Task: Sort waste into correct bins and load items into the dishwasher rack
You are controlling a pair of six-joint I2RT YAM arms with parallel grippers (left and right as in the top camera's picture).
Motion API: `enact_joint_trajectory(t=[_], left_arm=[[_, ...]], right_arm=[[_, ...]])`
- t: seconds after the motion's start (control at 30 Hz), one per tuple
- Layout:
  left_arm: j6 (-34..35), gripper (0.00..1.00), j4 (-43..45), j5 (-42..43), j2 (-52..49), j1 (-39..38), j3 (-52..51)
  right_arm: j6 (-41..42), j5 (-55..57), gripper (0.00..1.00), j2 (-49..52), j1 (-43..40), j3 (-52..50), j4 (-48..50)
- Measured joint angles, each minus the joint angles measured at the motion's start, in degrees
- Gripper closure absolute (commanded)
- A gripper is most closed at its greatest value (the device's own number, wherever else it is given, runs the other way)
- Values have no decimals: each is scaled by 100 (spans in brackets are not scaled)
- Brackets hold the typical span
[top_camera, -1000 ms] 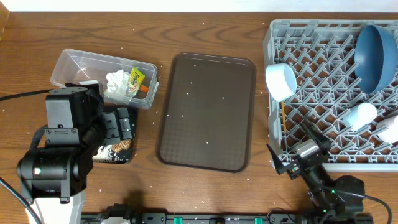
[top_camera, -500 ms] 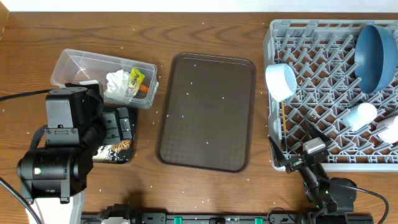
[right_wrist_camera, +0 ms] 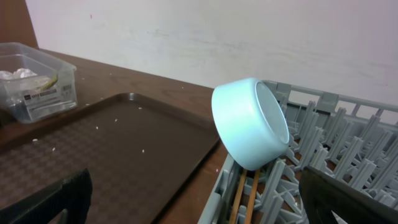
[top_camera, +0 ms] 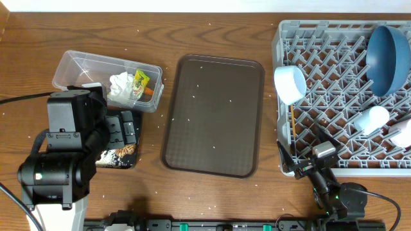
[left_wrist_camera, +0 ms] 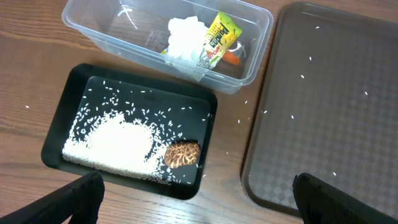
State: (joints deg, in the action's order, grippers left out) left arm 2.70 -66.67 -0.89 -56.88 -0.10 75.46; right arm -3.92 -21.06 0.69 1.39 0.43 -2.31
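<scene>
Both pairs of jaws wide apart, empty; green-yellow foil wrapper in clear tub, print illegible.

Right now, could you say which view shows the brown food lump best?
Left wrist: the brown food lump lies clear in the black tray. Overhead, the left arm half-hides that tray; right wrist misses it.
</scene>
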Motion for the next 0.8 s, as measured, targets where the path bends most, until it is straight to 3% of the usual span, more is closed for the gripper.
enact_joint_trajectory(t=[0.53,0.63,0.8], left_arm=[[0,2,133,-125,315,-2,-116],[0,2,828,-214,758,-131,-332],[-118,2,2785,-192,1773,-621,-1296]], right_arm=[[0,7,1,0,0,0,-2],[0,7,1,0,0,0,-2],[2,7,1,0,0,0,-4]])
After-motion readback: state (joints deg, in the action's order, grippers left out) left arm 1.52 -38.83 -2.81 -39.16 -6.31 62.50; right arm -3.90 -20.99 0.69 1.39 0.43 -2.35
